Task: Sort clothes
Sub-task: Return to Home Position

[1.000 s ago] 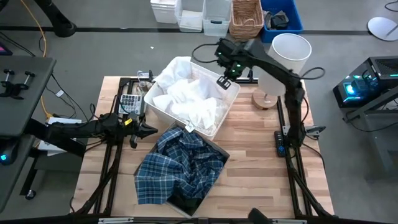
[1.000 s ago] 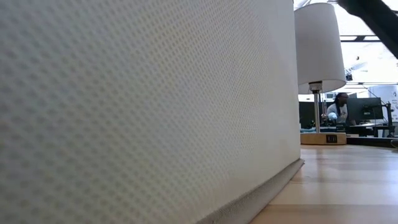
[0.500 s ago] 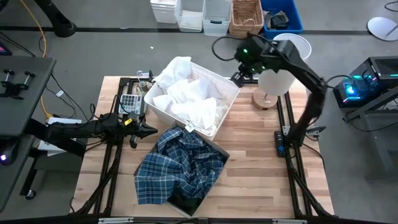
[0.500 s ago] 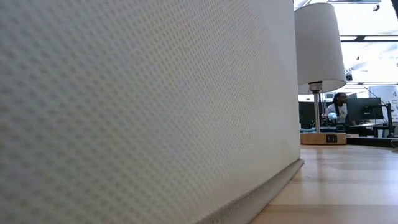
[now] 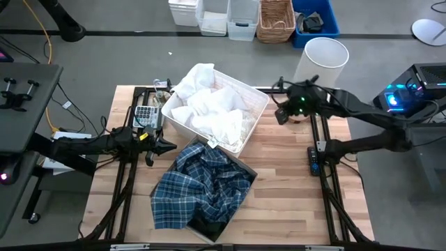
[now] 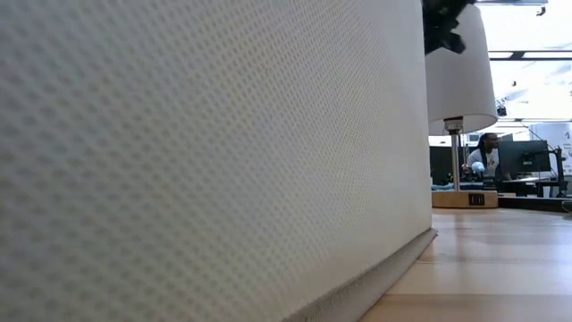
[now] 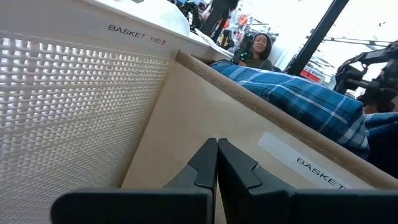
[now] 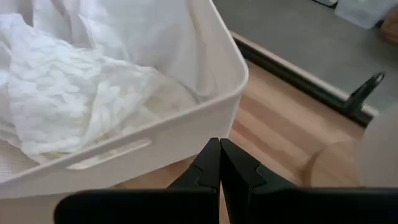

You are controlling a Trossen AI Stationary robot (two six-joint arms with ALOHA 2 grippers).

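— On the wooden table [image 5: 293, 181], the right gripper [image 5: 281, 115] is hanging beside the white bin [image 5: 256, 115], fingers pressed together, holding nothing.

— And the left gripper [image 5: 169, 146]?

— Closed and empty too, waiting by the box [image 5: 245, 169] (plaid shirt [image 5: 202, 185] piled there, white clothes [image 5: 209, 111] in the bin). Sorting is looking nearly finished. A person [image 7: 258, 50] is sitting behind.

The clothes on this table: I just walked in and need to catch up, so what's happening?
Neither arm holds anything. The white clothes sit in the white bin, and the plaid shirt is heaped over the cardboard box. The right gripper is shut and empty beside the bin, near the lamp. The left gripper waits shut at the table's left edge.
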